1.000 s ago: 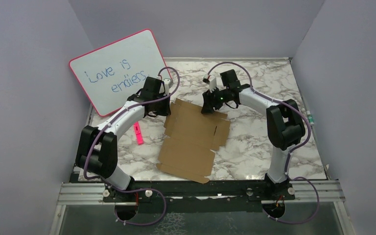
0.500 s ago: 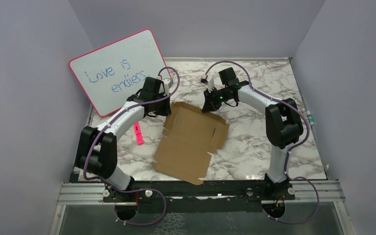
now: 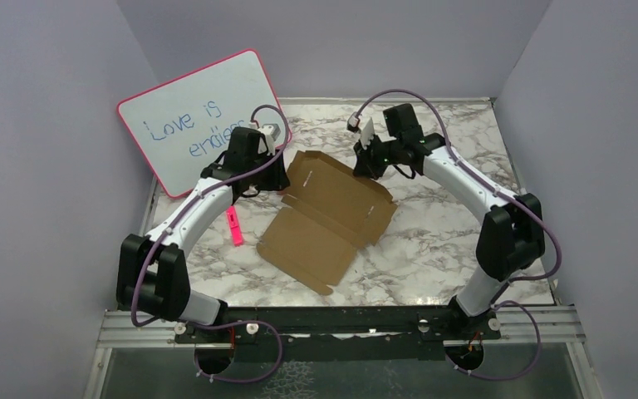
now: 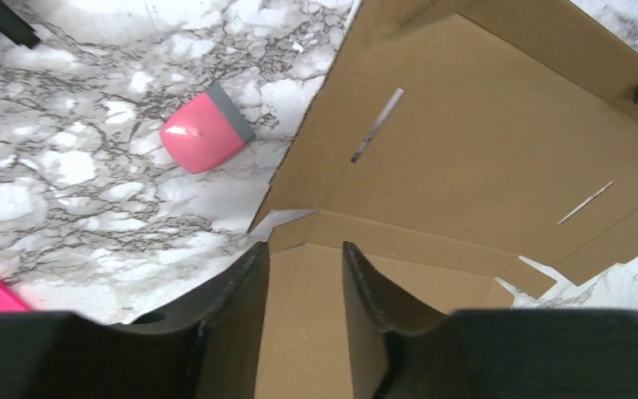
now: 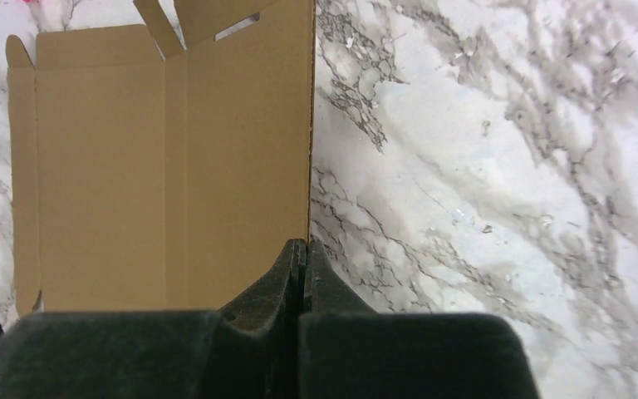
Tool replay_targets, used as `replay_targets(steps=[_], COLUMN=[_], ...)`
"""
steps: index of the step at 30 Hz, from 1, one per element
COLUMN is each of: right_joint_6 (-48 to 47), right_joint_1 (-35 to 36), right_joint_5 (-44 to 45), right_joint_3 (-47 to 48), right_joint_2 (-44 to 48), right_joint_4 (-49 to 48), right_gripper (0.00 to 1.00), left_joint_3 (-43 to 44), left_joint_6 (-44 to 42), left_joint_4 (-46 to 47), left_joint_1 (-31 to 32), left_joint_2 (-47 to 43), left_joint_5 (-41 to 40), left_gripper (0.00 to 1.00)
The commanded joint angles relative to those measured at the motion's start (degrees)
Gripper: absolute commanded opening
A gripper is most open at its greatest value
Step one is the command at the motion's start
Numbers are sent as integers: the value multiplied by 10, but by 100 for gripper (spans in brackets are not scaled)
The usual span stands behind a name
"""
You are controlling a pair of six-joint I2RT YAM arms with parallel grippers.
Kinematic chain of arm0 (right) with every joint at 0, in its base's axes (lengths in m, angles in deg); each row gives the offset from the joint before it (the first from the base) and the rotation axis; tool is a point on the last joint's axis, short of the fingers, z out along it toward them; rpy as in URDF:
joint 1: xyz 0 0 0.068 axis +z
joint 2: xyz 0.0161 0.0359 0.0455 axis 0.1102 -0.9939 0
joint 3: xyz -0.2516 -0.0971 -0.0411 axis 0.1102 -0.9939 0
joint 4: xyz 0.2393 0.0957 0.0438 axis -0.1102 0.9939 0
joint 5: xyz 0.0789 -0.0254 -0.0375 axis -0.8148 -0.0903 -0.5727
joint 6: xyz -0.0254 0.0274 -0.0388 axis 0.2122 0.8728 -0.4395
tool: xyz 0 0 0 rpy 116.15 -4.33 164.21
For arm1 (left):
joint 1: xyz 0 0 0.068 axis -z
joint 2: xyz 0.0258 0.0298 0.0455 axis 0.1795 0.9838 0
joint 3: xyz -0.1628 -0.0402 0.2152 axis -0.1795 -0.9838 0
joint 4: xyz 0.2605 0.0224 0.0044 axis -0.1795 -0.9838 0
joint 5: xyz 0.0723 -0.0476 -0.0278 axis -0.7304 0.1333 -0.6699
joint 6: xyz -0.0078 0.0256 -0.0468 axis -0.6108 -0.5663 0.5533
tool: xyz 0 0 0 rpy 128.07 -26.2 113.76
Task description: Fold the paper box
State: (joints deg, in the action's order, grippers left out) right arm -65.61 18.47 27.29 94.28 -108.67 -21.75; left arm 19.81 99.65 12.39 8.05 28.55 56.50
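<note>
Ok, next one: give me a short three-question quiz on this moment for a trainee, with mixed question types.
1. True or false: the right fingers are closed on an edge of the paper box.
2. The left fingers are: A) pressed shut with nothing between them; B) apart, with the paper box showing between them; C) out of sight in every view.
3. Fill in: in the top view, the pink marker lies on the marble table to the ___ of the paper box.
Key: 1 true; 2 B; 3 left.
</note>
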Motion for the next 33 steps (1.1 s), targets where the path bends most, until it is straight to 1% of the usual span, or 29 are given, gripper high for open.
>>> replay_targets(steps=[1,4,9,14,20,24,27,33], right_joint_6=[-61,-92,-175,-223,-293,-326,-342,-383], right_joint_1=[19,29,64,97,140,154,164,180], right_joint_5=[63,95,148,204,284,300,330,354], right_joint_3=[-23,-39,-85,-104,-144,-157,-171,-234], right_joint_2=[49,73,109,117,123,124,124,148], right_joint_4=[-15,-29,-70,-94,-157,-178,-192,-274], right_gripper=[1,1,1,1,1,1,1,4], left_joint_3=[-12,-12,-13,-25,-35,-41,-39,-36], left_joint_6=[21,21,14,12,23,28,26,39], left_joint_4=[22,23,23,30,32,39,38,41], left_joint_1=[-12,-24,-48,-57,-61,-68,-78,-80], left_joint_2=[-49,-62,-84,-101,-106,-98,-87,-58], left_joint_5=[-23,-22,-17,-20,-19,-7,7,40], left_gripper=[43,48,55,62,66,70,71,72])
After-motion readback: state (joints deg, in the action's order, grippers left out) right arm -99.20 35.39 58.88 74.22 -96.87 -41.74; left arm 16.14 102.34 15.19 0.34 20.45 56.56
